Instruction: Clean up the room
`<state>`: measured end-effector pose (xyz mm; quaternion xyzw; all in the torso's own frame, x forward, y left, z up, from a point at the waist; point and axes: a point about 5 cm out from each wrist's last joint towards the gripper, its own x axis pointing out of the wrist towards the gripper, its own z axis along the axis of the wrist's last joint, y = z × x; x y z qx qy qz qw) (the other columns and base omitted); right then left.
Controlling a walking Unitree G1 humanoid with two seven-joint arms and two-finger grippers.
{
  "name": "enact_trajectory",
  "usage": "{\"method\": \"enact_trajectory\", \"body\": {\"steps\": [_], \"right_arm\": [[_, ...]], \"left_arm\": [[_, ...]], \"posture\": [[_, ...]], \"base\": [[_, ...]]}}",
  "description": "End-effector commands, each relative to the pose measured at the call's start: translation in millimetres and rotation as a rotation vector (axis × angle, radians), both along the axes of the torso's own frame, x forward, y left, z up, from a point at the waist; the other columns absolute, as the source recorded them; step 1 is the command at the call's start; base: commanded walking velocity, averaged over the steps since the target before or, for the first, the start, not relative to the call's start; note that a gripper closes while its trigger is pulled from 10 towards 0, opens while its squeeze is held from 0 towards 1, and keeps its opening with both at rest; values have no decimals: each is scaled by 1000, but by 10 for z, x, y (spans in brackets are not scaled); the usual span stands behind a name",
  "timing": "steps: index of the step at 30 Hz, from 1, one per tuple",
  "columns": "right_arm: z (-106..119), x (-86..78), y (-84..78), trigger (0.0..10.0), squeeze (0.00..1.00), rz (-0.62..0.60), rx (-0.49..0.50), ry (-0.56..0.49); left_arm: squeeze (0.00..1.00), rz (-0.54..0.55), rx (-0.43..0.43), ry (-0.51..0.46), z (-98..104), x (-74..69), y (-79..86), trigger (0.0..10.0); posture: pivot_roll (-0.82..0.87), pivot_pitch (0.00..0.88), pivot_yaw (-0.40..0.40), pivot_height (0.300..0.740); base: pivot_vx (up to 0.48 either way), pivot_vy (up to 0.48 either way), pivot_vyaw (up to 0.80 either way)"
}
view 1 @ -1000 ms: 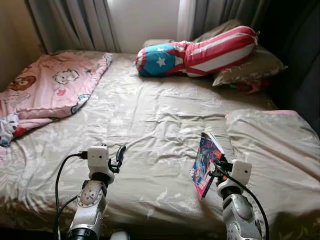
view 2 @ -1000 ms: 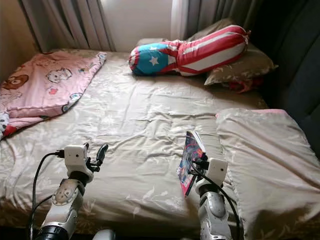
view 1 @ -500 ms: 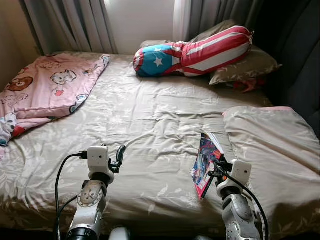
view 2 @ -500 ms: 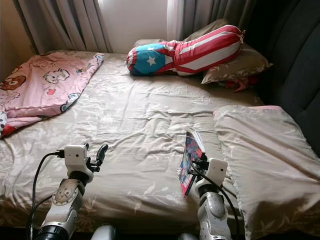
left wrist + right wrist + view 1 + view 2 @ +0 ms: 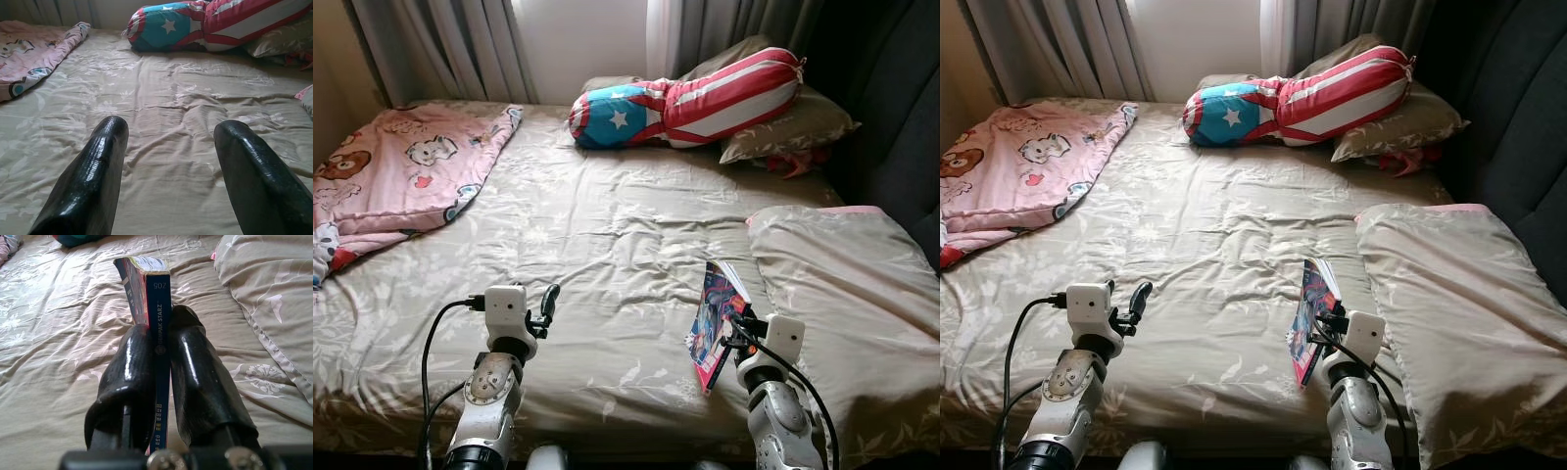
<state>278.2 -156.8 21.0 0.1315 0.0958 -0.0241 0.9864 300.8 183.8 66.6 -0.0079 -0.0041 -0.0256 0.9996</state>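
My right gripper is shut on a thin colourful book, held upright on edge above the near right part of the bed. In the right wrist view the book's blue spine stands pinched between the two black fingers. My left gripper hovers over the near left of the bed, and its fingers stand wide apart with nothing between them.
The bed has a beige floral cover. A pink cartoon blanket lies at the far left. A red, white and blue star bolster and a beige pillow lie at the head. A folded beige blanket lies on the right. Curtains hang behind.
The camera view has shifted a little, taking in more of the bed's right side. Both grippers keep their poses, and the book stays held.
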Motion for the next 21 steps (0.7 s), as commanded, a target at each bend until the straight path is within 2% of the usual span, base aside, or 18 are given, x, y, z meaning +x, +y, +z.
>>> {"method": "enact_trajectory", "body": {"steps": [1,8,15,17,21], "right_arm": [[90,68,19,10000,0,14,-2,-48],[92,68,23,10000,0,16,-4,-51],[74,74,35,10000,0,34,-24,-26],[101,69,43,10000,0,42,-34,-60],[109,64,42,10000,0,33,-21,-71]], "left_arm": [[0,-14,6,-17,50,21,-33,10000],[0,-12,4,-19,52,22,-30,10000],[0,-15,2,-21,55,22,-41,10000],[0,-13,2,-22,54,23,-41,10000],[0,-10,2,-24,60,25,-42,10000]], "posture": [[-32,0,-22,645],[-31,0,-22,645],[-32,0,-22,636],[-32,0,-22,622],[-32,0,-22,622]], "base": [[0,0,0],[270,0,0],[0,0,0],[0,0,0],[0,0,0]]}}
